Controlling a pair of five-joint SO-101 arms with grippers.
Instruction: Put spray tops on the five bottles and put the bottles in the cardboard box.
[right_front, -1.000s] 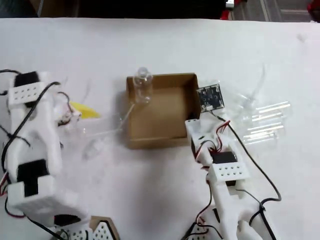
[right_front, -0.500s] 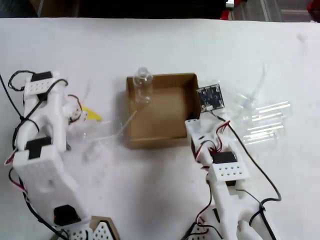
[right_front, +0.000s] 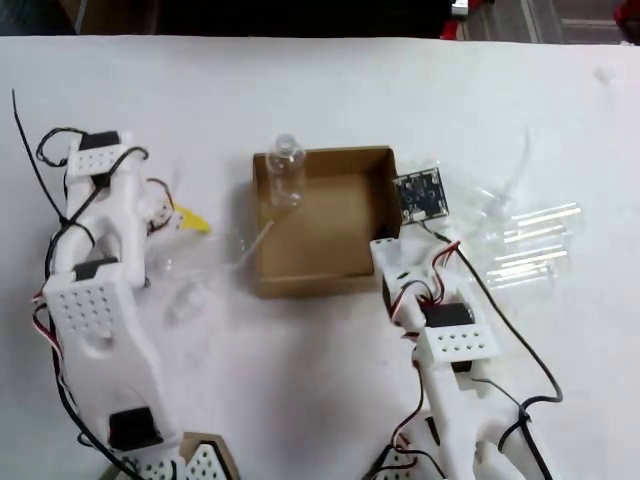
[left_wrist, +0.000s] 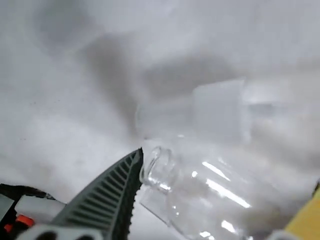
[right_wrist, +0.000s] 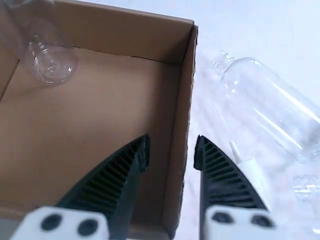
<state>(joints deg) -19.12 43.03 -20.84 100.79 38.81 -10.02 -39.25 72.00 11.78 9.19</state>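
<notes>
Astride the cardboard box (right_wrist: 182, 100) wall, right jaws narrowly apart, left jaws unclear.

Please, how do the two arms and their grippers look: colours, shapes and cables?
The left arm and right arm are blocky white plastic with black motors, panels of small holes, and loose black and red cables. The left gripper has one grey ribbed finger and one yellow. The right gripper has two black ribbed, pointed fingers on white bases.

box wall (right_wrist: 185, 90) inside right claw (right_wrist: 171, 143), floor (right_wrist: 90, 125) open
</notes>
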